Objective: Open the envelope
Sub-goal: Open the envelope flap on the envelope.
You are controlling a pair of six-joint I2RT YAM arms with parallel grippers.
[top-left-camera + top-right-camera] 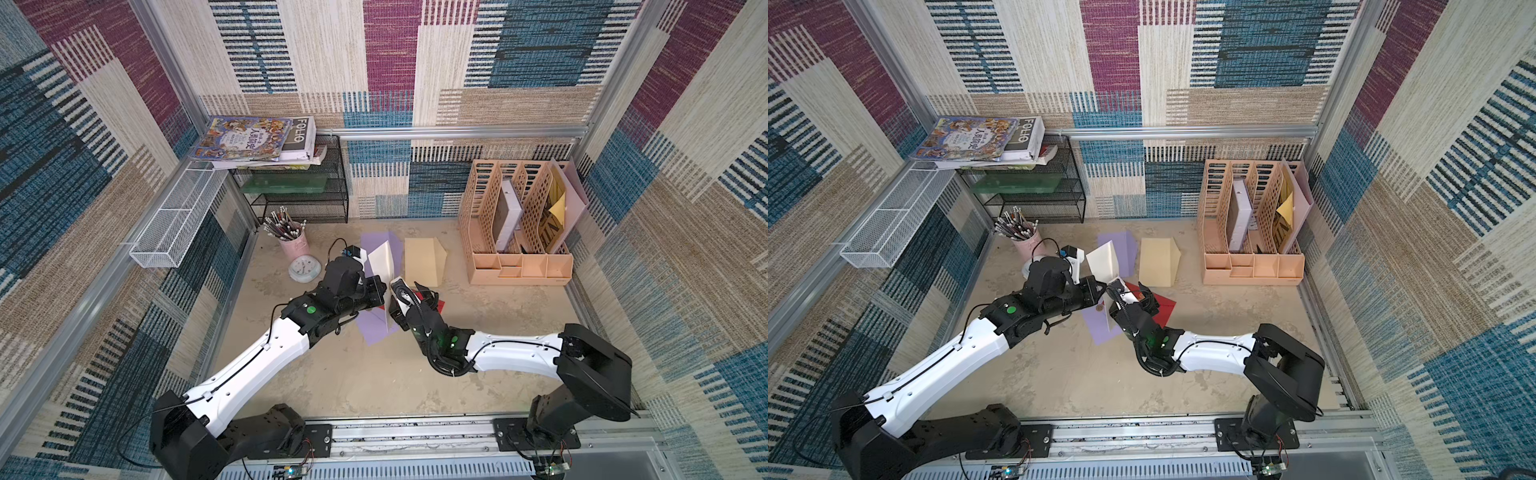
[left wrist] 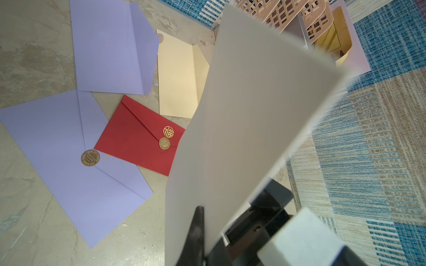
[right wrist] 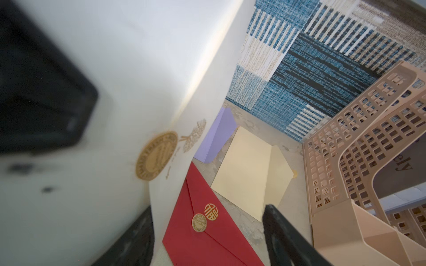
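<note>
White envelope (image 1: 382,259) stands on edge, held off the table (image 1: 374,374) between the two arms. It is above a lilac envelope (image 1: 374,328) and a red envelope (image 1: 1163,307), which both lie flat. It is thin paper, so I judge it light, springy, easy to crease or tear, and smooth enough to slide in a weak pinch. It wants a firm hold on a plain edge or corner with one arm while the other works at the flap. The right wrist view shows a round gold seal (image 3: 156,155) sticking the flap's tip down. The loose flap edge just beside that seal looks the better place to catch, not the seal itself.

Left gripper (image 1: 383,292) is clamped fully closed on the envelope's lower edge. In the left wrist view the sheet rises from between its fingers (image 2: 196,230). Right gripper (image 1: 411,291) has its jaws spread wide and holds nothing. The sealed face lies close along one jaw, but that view is blurred there, so I cannot tell whether a finger touches the paper.
</note>
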